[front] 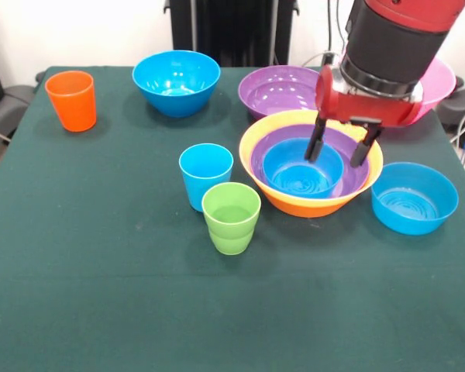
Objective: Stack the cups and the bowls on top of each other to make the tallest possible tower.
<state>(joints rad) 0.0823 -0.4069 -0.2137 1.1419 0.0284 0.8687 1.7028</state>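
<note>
A large orange-yellow bowl (294,203) sits right of centre with a purple bowl (356,180) nested in it and a small blue bowl (302,174) nested in that; this is the tower. My gripper (339,151) is open and empty, its fingers above the right part of the nested bowls. A light blue cup (205,174) and a green ridged cup (231,217) stand upright left of the nest. An orange cup (71,100) stands at the far left. A second purple bowl (275,91) and a pink bowl (440,84) sit behind, the pink one partly hidden by my arm.
A blue bowl (176,80) sits at the back centre-left. Another blue bowl (414,198) sits right of the nest. The dark green tablecloth (101,294) covers the table.
</note>
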